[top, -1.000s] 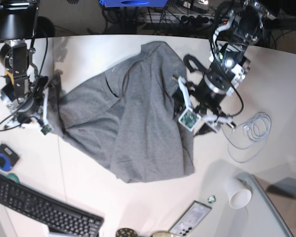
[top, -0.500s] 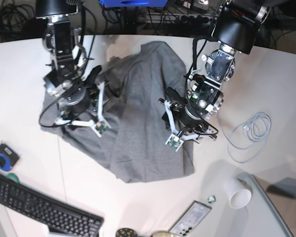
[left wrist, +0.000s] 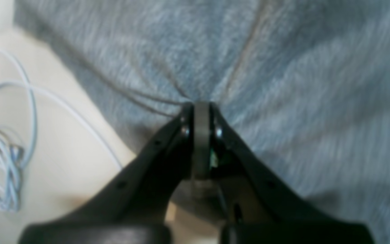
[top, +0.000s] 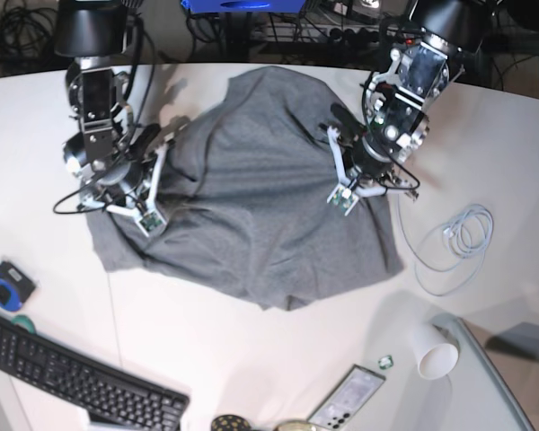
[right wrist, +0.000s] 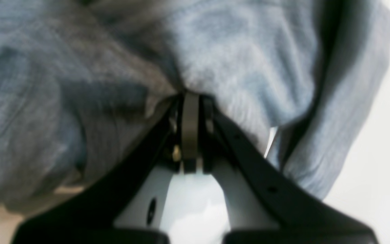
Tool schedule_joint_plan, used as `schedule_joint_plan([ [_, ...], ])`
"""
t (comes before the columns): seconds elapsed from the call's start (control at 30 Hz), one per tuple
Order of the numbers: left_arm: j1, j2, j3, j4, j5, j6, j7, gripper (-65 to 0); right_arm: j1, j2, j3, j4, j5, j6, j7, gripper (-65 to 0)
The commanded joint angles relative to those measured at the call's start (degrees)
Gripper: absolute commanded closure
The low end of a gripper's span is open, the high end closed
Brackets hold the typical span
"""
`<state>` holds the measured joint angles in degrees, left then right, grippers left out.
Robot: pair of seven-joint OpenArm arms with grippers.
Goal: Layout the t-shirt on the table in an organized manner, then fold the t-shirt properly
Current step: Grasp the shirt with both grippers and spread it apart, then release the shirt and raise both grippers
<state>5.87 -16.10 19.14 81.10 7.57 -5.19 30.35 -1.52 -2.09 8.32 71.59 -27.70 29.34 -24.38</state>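
**Grey t-shirt pinched at two points for spreading**

The plain heather-grey cotton t-shirt (top: 251, 215) is spread loosely over the middle of the large smooth white tabletop (top: 503, 135), rumpled and not yet squared, with its lower edge hanging toward the near side. It is gripped at two well-separated places. The left claw (left wrist: 201, 112) is closed tight on a small ridge of cloth near the shirt's edge beside the coiled pale-blue cable (left wrist: 2, 149); creases are seen radiating from the pinch, which suggests that the fabric is under pull. The right claw (right wrist: 190, 98) is likewise clamped on a bunched fold at the opposite side, where the cloth is gathered and an edge is draped over bare tabletop.

The two holds are judged to be placed apart so that the cloth can be drawn taut between them and flattened. The layout step is judged to be in hand; no fold is made. The cable, a white paper cup (top: 434, 352) and a black keyboard (top: 72, 382) are left lying clear of the cloth.
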Motion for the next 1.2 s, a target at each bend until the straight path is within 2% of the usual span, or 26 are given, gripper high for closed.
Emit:
schedule_joint_plan([
  [0.0,0.42,-0.12,-0.01,2.46,0.29,-0.13,-0.41,0.0,0.68,1.16,0.34,-2.01,-2.85,-0.38,-4.32,-0.6],
  [0.23,1.03,1.28,-0.1,11.08,-0.32,-0.13,-0.41,-1.5,11.67,4.07,0.34,-13.0,-3.02,-0.64,0.25,-0.6],
  [0.4,-2.31,4.19,-0.19,10.81,0.12,-0.13,-0.41,-20.6,19.76,6.53,0.34,-19.86,-2.85,-0.73,1.04,-0.8],
  [0.5,-4.24,3.92,-0.63,10.28,0.21,0.05,-0.33,-31.6,21.69,7.49,0.43,-19.59,-2.85,-0.73,2.1,-0.9],
  [0.57,-4.68,4.1,-3.8,9.49,-0.23,0.05,-0.33,-38.2,21.43,7.85,0.43,-16.52,-2.85,-0.38,1.92,-1.7],
  [0.63,-4.95,4.36,-8.45,8.79,-0.23,-0.13,-0.33,-43.3,19.15,7.76,0.43,-10.1,-2.76,-0.11,-0.72,-8.0],
  [0.67,-5.03,4.63,-10.83,8.44,-0.32,-0.13,-0.33,-46.1,17.39,7.41,0.52,-5.88,-2.49,0.68,-2.65,-13.7],
  [0.77,-4.59,4.54,-18.12,6.59,-0.32,-0.83,-0.33,-51.3,11.23,4.07,4.74,8.8,5.24,4.37,-8.81,-35.3],
  [0.83,-4.24,4.27,-22.17,4.48,-0.32,-3.2,-0.41,-51.7,7.1,1.43,8.69,16.45,12.01,6.66,-12.59,-49.4],
  [0.87,-3.89,4.27,-24.1,3.16,-0.32,-5.05,-0.41,-51.7,5.17,0.02,10.45,19.26,14.91,7.62,-14.08,-53.4],
  [0.93,-2.48,3.31,-28.32,0.61,-0.32,-9.97,-0.77,-51.5,1.3,-3.14,13.88,24.01,20.71,8.42,-16.37,-54.8],
  [1.03,-0.64,2.87,-32.63,-0.44,-0.23,-16.39,-0.85,-51.0,-5.38,-5.43,16.43,28.76,27.75,8.24,-19.88,-50.6],
  [1.1,1.12,2.78,-34.21,0.35,-0.23,-18.85,-0.85,-51.0,-9.6,-5.52,16.61,30.69,33.02,8.24,-22.26,-45.9],
  [1.17,3.05,1.64,-34.74,1.05,-0.23,-19.29,-0.94,-51.0,-13.73,-5.52,16.61,31.75,38.74,6.66,-23.31,-43.1],
])
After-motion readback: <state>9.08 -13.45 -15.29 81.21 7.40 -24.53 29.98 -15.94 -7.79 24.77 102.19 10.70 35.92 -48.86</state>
